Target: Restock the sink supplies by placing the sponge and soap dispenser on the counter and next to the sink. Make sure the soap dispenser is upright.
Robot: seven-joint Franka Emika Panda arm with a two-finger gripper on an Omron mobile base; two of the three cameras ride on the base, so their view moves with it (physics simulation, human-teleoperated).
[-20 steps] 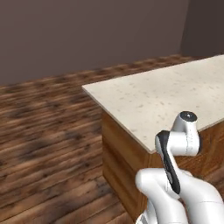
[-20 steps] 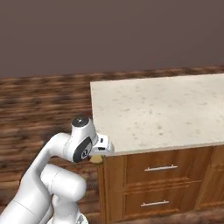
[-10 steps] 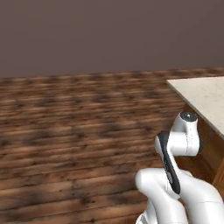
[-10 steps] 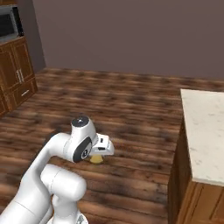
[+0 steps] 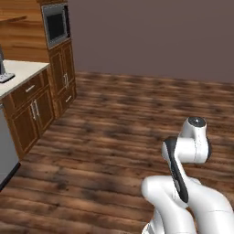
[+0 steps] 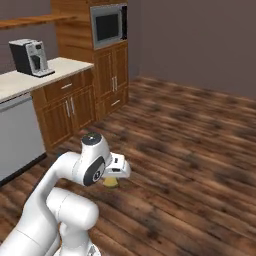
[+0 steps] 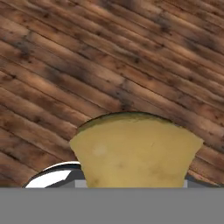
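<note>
The sponge (image 7: 135, 151), a yellow-green block, looms at the bottom of the hand view and hides the fingertips. From the right base view it (image 6: 111, 182) hangs under the white hand, and my gripper (image 6: 115, 172) is shut on it, well above the wooden floor. A beige counter (image 6: 35, 82) over brown cabinets runs along the left; its end also appears in the left base view (image 5: 18, 71). The soap dispenser and the sink are out of view.
A coffee machine (image 6: 32, 56) stands on the counter. A microwave (image 6: 107, 26) sits in a tall wooden cabinet (image 5: 64, 73) at the back left. A grey appliance front (image 6: 17, 132) is set under the counter. Open wooden floor (image 5: 119, 123) stretches ahead and right.
The base has turned, so the whole picture has swung: the island counter slid out to the right, and the wall cabinets, microwave and coffee machine came in on the left. The sponge stays gripped.
</note>
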